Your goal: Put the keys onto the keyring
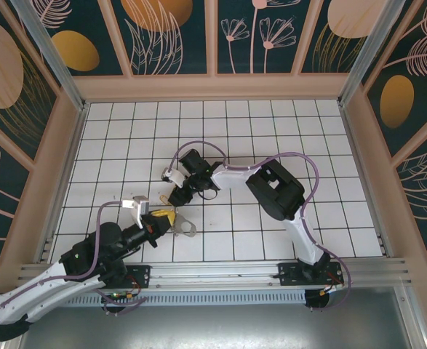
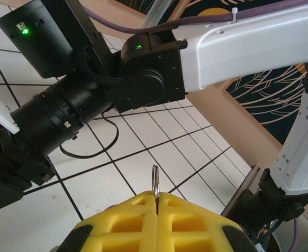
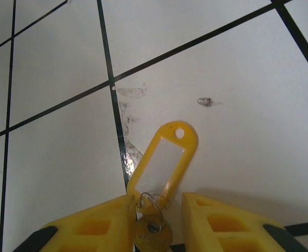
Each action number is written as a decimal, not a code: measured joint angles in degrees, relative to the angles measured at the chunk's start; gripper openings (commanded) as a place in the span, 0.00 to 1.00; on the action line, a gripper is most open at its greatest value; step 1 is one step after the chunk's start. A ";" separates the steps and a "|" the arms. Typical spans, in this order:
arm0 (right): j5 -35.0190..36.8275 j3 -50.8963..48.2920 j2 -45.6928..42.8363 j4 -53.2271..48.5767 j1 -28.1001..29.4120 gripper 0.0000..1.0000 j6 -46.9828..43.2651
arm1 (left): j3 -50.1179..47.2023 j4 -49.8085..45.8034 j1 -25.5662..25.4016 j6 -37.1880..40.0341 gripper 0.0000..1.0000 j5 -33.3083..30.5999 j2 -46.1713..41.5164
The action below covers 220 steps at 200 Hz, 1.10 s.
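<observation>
- The ring [image 1: 187, 230] is taken as the landmark; it is seen over the white tiles of the table [image 1: 271, 131], towards the near edge.
- The left gripper [image 1: 161, 217] is found just left of the ring, and its yellow fingers [image 2: 185, 223] are pressed together on it. From the left wrist the ring is seen edge-on, standing upright out of the seam between them.
- Just beyond the ring, the right gripper [image 3: 156, 202] is pointed down at the table. Its yellow fingers are set narrowly apart.
- A brass key [image 3: 152, 236] is seen between those fingers, also just beyond the ring. One finger is close against it, and a slim gap is left on the other side. Whether the key is pinched cannot be told.
- The key is joined by a small wire loop to a yellow tag [image 3: 164, 157], which is laid flat on a tile beside a black grid line, among dark scuffs.
- Farther beyond the ring and to its right, the right arm's black elbow [image 1: 275, 190] is raised above the tiles.
</observation>
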 measured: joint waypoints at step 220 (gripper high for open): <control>-0.83 -3.26 -2.03 -0.02 0.48 0.00 -0.11 | -0.35 0.00 0.00 0.00 0.00 0.00 -0.70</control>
